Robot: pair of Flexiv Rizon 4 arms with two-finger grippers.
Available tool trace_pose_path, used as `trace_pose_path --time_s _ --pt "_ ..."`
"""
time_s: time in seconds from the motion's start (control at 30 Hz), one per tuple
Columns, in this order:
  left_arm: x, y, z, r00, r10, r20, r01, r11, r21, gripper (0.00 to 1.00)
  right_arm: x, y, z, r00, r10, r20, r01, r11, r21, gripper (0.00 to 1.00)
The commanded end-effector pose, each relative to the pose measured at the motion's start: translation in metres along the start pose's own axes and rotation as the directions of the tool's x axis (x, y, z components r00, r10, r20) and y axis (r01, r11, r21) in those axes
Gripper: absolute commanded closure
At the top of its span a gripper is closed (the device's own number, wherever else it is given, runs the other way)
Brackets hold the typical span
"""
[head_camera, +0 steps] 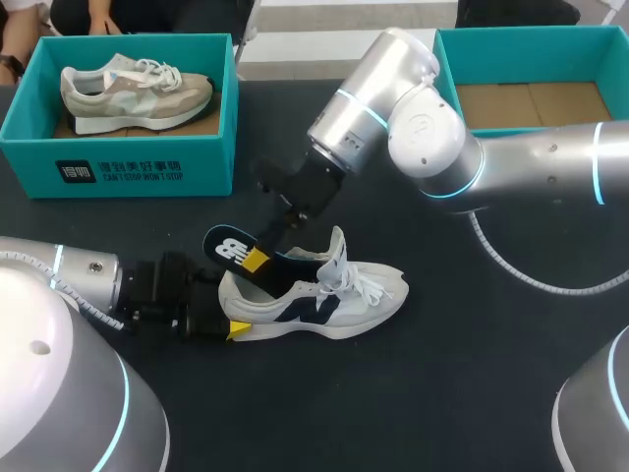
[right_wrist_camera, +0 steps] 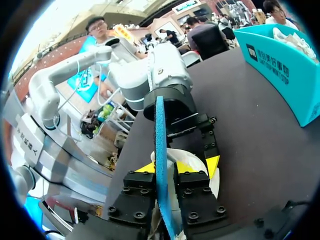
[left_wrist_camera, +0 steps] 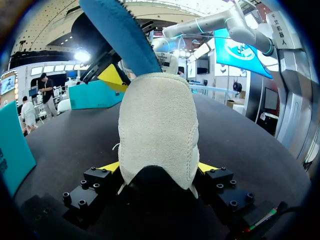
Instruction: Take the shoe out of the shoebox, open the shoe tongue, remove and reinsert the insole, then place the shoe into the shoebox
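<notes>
Both clamped: left claw (left_wrist_camera: pixel 157 167) on shoe (left_wrist_camera: pixel 157 115) heel, right claw (right_wrist_camera: pixel 163 167) on insole (right_wrist_camera: pixel 160 125); laces (head_camera: pixel 366 283) show overhead only

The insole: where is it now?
Head view, left of centre: the insole is pinched in the right hand, its front end inside the white shoe and its heel end sticking out.

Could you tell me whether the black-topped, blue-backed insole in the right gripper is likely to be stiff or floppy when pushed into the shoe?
Likely light and bendy: the black-and-blue insole looks sheet-thin edge-on in the right gripper. Pushed hard, it may buckle, as its heel end stands unsupported above the white-and-navy sneaker.
</notes>
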State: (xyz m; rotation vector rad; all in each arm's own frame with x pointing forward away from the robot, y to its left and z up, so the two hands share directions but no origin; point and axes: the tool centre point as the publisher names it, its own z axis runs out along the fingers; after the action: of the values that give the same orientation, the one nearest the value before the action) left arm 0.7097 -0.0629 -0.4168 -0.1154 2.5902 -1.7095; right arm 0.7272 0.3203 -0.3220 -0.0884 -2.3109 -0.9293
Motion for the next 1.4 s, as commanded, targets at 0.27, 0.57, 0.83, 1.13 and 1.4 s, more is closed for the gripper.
trace_pose_path --time_s 0.27,0.57,0.83,1.13,1.4 --pt "0.0 0.003 0.0 1.0 -0.001 -0.001 0.001 1.0 -0.005 1.0 0.006 0.033 -0.014 0.997 -0.067 -0.039 0.065 0.997 -0.047 1.0" --pt "0.0 0.003 0.0 1.0 -0.001 -0.001 0.001 1.0 -0.005 1.0 0.019 0.087 -0.038 0.988 -0.15 -0.047 0.148 0.988 -0.039 1.0" --pt "0.0 0.003 0.0 1.0 -0.001 -0.001 0.001 1.0 -0.005 1.0 0.022 0.108 -0.053 0.971 -0.24 0.014 0.24 0.971 -0.018 1.0" --pt "0.0 0.003 0.0 1.0 -0.001 -0.001 0.001 1.0 -0.005 1.0 0.022 0.108 -0.053 0.971 -0.24 0.014 0.24 0.971 -0.018 1.0" --pt "0.0 0.003 0.0 1.0 -0.001 -0.001 0.001 1.0 -0.005 1.0 0.02 0.103 -0.059 0.985 -0.164 0.056 0.172 0.959 -0.226 1.0"
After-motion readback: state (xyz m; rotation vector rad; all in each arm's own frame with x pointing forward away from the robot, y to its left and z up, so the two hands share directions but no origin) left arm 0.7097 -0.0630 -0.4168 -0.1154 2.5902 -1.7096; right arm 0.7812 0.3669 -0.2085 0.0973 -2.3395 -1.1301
